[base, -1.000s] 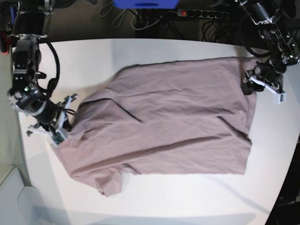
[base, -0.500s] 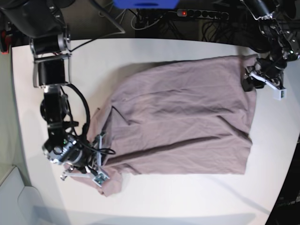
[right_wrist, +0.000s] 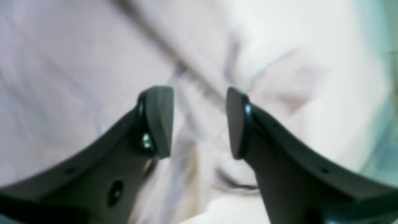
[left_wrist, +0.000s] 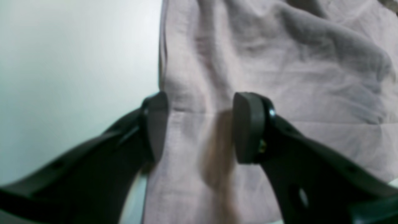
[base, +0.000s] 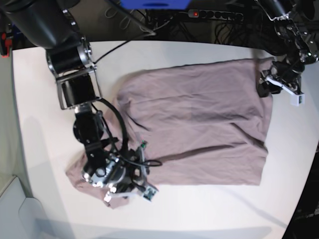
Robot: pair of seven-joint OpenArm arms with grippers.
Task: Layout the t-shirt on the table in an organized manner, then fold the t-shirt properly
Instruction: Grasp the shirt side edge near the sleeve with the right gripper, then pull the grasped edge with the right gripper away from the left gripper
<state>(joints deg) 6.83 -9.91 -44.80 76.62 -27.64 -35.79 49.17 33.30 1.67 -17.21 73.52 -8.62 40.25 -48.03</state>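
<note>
The mauve-brown t-shirt (base: 199,119) lies spread and wrinkled across the white table (base: 209,214), with a rumpled sleeve end at the front left under my right arm. My right gripper (base: 147,169) hovers over that front-left part. In the right wrist view the right gripper (right_wrist: 199,121) is open, with blurred t-shirt cloth (right_wrist: 77,62) below the gap. My left gripper (base: 261,85) rests at the shirt's far right corner. In the left wrist view the left gripper (left_wrist: 199,124) is open astride the t-shirt edge (left_wrist: 279,62), one finger (left_wrist: 155,127) at the hem beside bare table (left_wrist: 77,62).
A power strip (base: 214,14), cables and a blue object (base: 154,4) lie beyond the table's far edge. The table's right edge (base: 305,184) curves in toward the front. A pale surface (base: 15,209) sits off the front left corner.
My right arm swung from the shirt's left edge toward the front, carrying the cloth along, and its jaws have opened. The left gripper has barely moved.
</note>
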